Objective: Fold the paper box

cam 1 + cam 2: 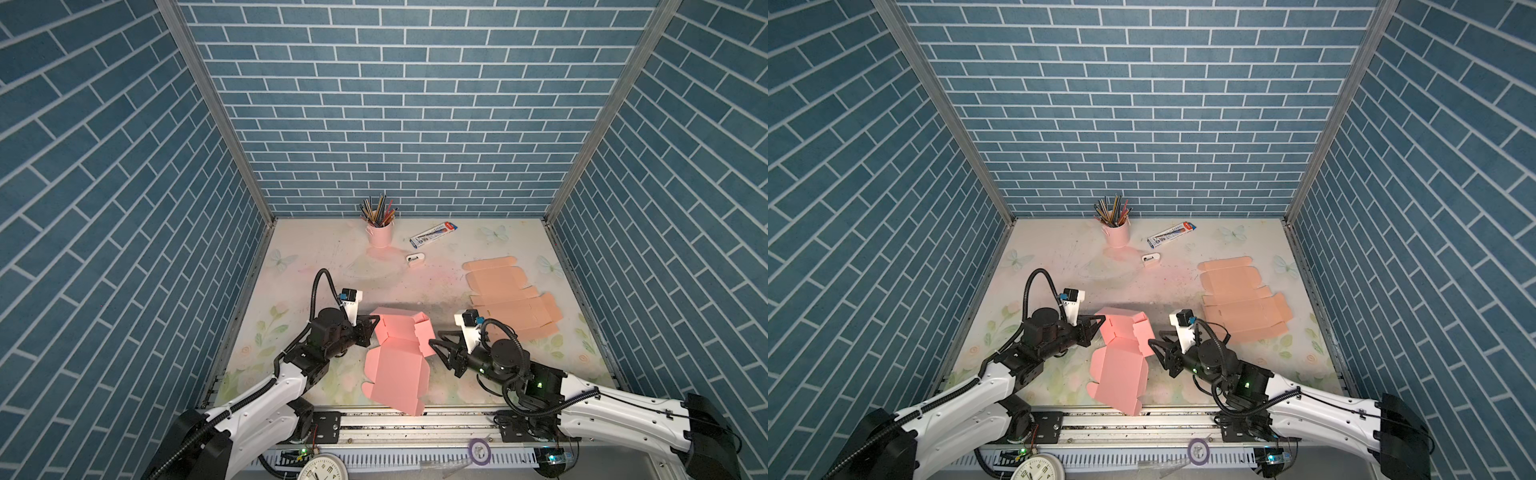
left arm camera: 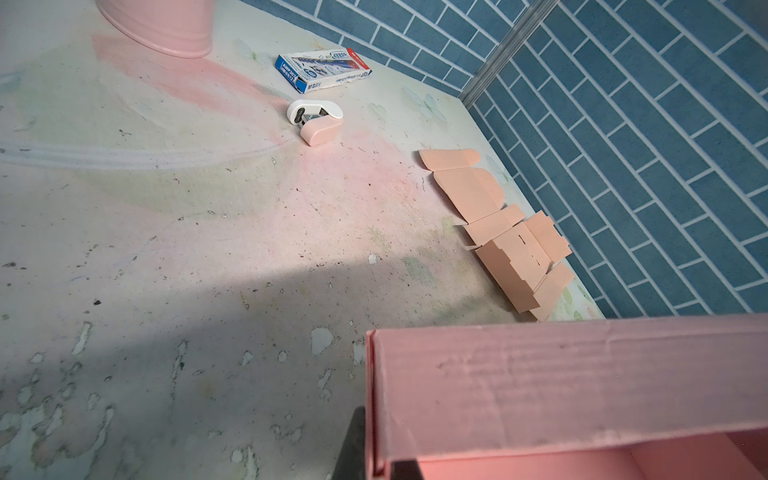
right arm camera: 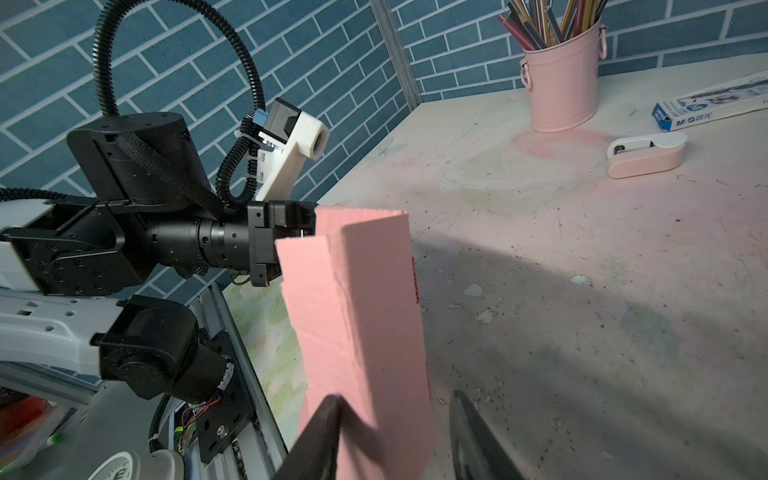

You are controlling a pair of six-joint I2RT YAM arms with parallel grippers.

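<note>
Pink paper box (image 1: 399,353) sits at front centre of the table (image 1: 316,266), half folded. The far part stands up as walls. The long lid panel lies flat toward the front edge and overhangs the rail a bit.

Left pincer (image 1: 374,322) is clamped narrow on the box's left upright wall, near its top edge. In the left wrist view the wall (image 2: 561,386) fills the near corner, with one dark finger against it.

Right pincer (image 1: 435,337) is at the box's right side with the jaws partly apart. In the right wrist view its fingers (image 3: 324,432) straddle the edge of a standing flap (image 3: 357,311). One finger is against the flap, the other has a clear gap. No grip.

A flat peach box blank (image 1: 507,295) lies far right, well apart. At the back are a pink bucket (image 1: 381,235) of pencils, a blue-white carton (image 1: 433,233) and a small white-and-pink dispenser (image 1: 415,259).
</note>
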